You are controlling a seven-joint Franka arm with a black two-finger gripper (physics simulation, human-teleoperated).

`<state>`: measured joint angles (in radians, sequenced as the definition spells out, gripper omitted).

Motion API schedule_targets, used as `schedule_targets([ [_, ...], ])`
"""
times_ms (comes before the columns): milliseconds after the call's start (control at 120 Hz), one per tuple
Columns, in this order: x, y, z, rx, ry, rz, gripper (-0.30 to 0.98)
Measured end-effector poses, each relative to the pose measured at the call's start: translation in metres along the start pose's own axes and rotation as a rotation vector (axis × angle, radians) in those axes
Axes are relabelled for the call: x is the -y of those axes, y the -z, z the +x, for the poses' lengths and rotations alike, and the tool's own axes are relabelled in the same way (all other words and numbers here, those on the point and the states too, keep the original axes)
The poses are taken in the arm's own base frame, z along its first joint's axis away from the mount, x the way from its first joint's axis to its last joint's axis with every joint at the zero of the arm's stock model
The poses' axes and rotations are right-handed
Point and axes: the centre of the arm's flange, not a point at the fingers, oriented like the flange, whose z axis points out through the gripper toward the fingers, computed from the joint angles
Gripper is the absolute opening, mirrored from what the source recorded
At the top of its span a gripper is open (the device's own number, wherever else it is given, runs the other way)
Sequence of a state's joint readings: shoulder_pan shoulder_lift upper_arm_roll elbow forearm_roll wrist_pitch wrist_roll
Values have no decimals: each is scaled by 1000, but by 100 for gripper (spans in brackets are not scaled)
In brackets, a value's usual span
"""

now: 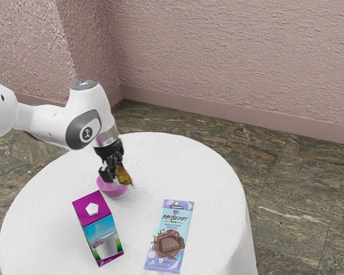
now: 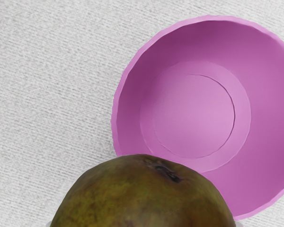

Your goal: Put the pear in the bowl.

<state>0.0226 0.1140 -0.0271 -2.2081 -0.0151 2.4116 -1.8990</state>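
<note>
The tool point(image 1: 115, 170) is clamping the pear point(image 1: 124, 175) above the edge of the bowl point(image 1: 111, 189). The pear is probably feeling firm, moderately heavy; its smooth skin is perhaps risking slip or bruise, so the wide belly is offering the safest hold.

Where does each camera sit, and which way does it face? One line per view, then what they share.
Exterior view: at the arm's side, raised, looking down across the round table; the arm enters from the exterior view's left, its gripper shut on the pear.
Wrist view: mounted by the gripper, looking down past the pear into the pink bowl.
Shared: both show pear, pink bowl and white tabletop.
</note>
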Motion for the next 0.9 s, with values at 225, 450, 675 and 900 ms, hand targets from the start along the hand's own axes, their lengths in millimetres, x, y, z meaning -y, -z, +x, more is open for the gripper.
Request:
schedule_targets([
  [225,-33,-8,34,-27,-7,24,38],
  [450,-58,-33,39,-44,-52,48,37],
  [675,-60,-39,36,-40,-98,40,52],
  [900,-59,-27,33,-30,-137,17,63],
])
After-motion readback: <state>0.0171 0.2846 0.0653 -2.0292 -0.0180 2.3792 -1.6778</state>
